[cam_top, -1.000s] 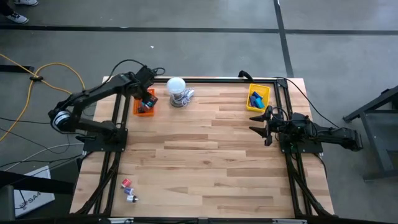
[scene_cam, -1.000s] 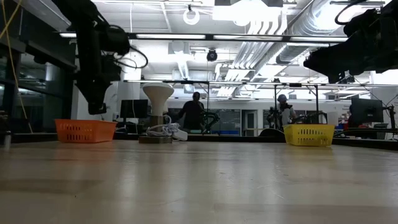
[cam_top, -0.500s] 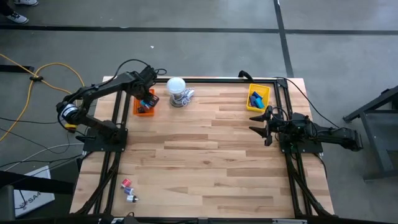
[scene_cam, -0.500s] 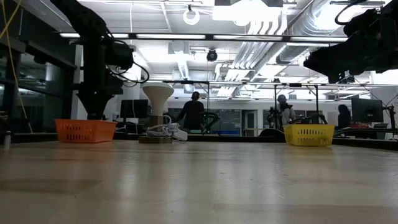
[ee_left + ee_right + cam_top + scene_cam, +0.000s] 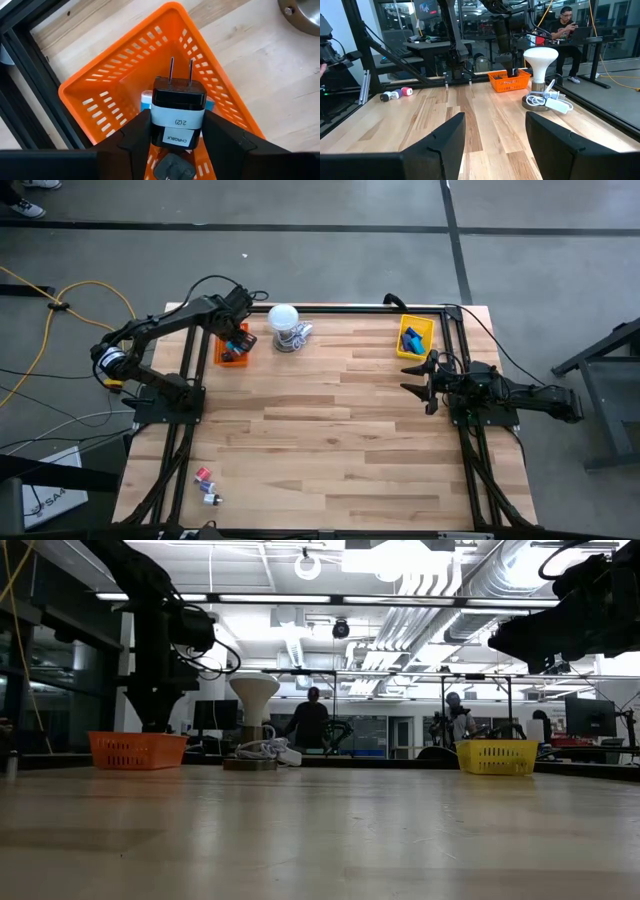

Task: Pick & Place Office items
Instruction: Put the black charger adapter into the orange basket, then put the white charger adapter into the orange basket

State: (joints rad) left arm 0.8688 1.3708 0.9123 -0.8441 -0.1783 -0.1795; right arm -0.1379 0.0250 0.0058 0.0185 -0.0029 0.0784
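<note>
Left gripper (image 5: 176, 131) grasping a black-and-white charger plug (image 5: 177, 111) above the orange tray (image 5: 107, 87). Right gripper (image 5: 418, 376) released, hovering over the tabletop (image 5: 330, 435).

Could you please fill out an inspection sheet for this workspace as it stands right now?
Surface: wooden table, mostly bare.
Job's things: black plug adapter between the left gripper's fingers over the orange tray; blue items in the yellow tray; small pieces near the front left corner.
Clutter: white lamp with coiled cord.
Grippers: left gripper around the adapter; right gripper open, waiting at right.
Cables: yellow cable on the floor.
Surroundings: people at desks.
</note>
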